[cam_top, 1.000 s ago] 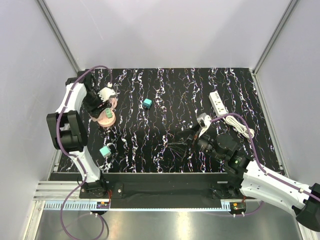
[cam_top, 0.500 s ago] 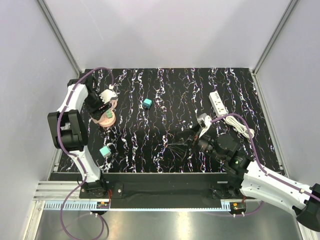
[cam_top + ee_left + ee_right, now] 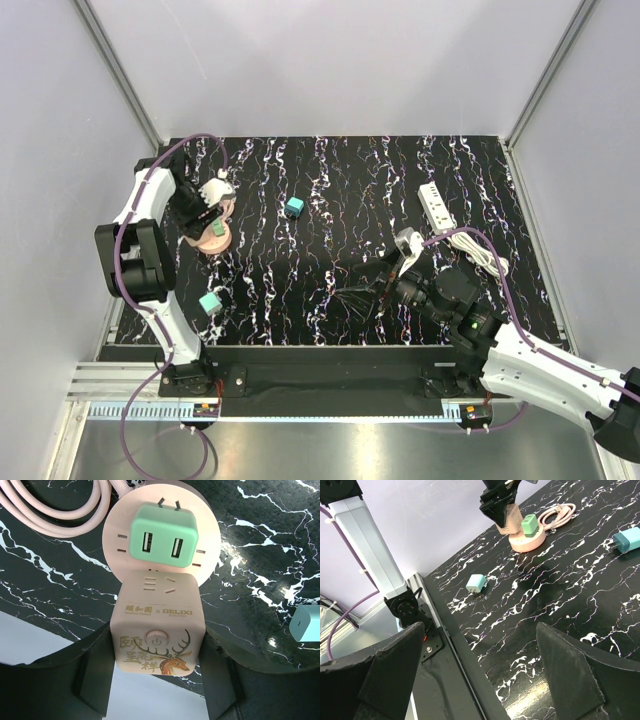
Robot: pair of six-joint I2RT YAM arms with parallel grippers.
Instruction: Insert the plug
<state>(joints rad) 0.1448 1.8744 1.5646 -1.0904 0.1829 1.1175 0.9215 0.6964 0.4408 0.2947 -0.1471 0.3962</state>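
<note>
Glossy black marble-pattern tabletop (image 3: pixel 340 180). Smooth matt plastic on pink cube socket (image 3: pixel 157 625); mint-green adapter (image 3: pixel 162 537) slightly satin. Smooth plastic look on teal plug (image 3: pixel 294 207), white power strip (image 3: pixel 436 204).

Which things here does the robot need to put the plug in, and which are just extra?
For the job: green charger plug; pink socket held by the left gripper.
Extra: mint-green cube; teal-blue plug; white power strip.

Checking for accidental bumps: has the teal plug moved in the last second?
No. The teal plug keeps the same spot relative to the white power strip.
</note>
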